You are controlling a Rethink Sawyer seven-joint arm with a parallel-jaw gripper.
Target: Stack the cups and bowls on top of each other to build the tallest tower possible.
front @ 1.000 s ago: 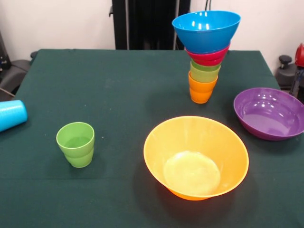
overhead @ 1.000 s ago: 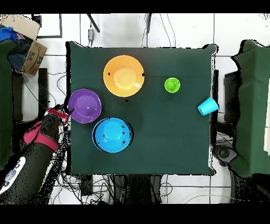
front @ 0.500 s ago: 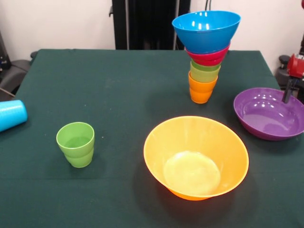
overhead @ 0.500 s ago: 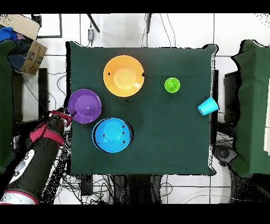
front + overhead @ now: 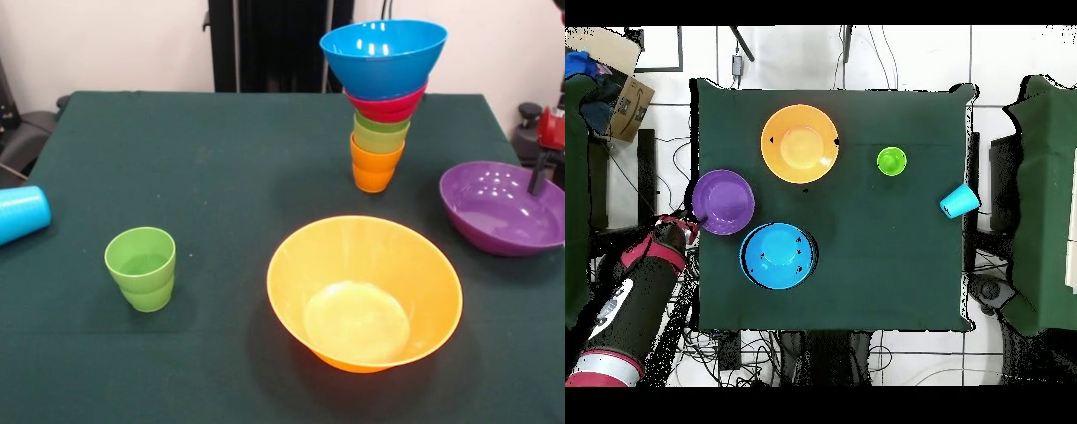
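Observation:
The tower (image 5: 380,106) stands at the back right: an orange cup (image 5: 375,166) lowest, a lime green cup, a red bowl and a blue bowl (image 5: 383,55) on top; from overhead only that blue bowl (image 5: 778,256) shows. My gripper (image 5: 538,177) (image 5: 685,226) is at the purple bowl's (image 5: 499,212) (image 5: 723,201) outer rim, shut on it, with one dark finger inside the rim. The large orange bowl (image 5: 364,291) (image 5: 799,143) sits upright in front. A green stepped cup (image 5: 141,268) (image 5: 891,160) stands alone. A light blue cup (image 5: 19,213) (image 5: 959,201) lies on its side at the table's edge.
Dark green cloth (image 5: 221,168) covers the table. The arm (image 5: 635,290) reaches in from off the table beside the purple bowl. A cardboard box (image 5: 620,95) sits on the floor beyond one corner. Cables lie on the floor around the table.
My gripper came in to the purple bowl's rim and closed on it. The bowl has shifted a little toward the gripper and the table's edge. Everything else has stayed put.

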